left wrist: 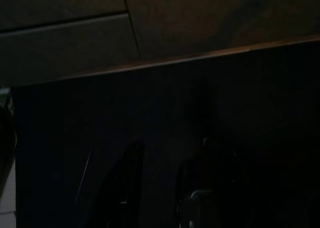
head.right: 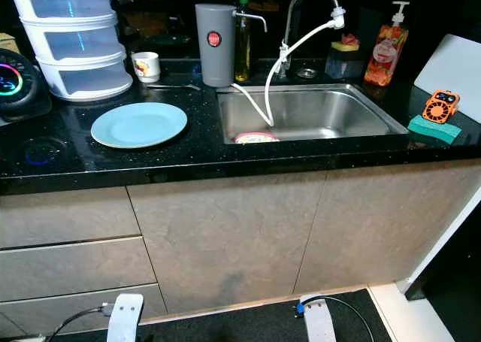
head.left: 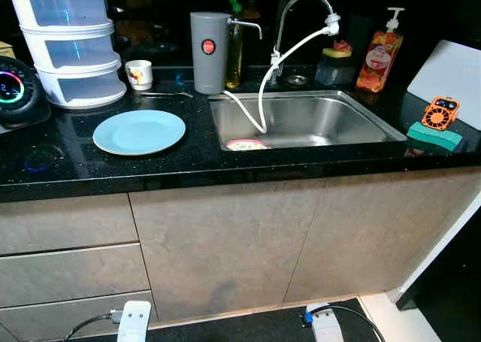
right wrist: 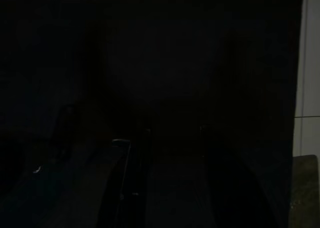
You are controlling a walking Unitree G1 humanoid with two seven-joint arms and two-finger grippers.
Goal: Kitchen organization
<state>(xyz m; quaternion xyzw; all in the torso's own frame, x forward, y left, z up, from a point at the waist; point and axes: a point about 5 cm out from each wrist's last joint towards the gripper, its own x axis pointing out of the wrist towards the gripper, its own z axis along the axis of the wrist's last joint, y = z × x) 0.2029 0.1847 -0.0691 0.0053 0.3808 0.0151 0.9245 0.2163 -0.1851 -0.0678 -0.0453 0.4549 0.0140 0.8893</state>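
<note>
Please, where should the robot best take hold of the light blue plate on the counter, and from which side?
Probably at the front rim of the light blue plate, coming from the counter's front edge. It lies flat, so one finger must slip under the thin, slightly raised rim.

A round light-blue plate (head.left: pixel 139 131) is laid flat on the black countertop (head.left: pixel 68 169), left of the sink (head.left: pixel 376 124), near the front edge. A pink-rimmed dish (head.left: pixel 246 144) is seen inside the sink at its front left corner.
</note>
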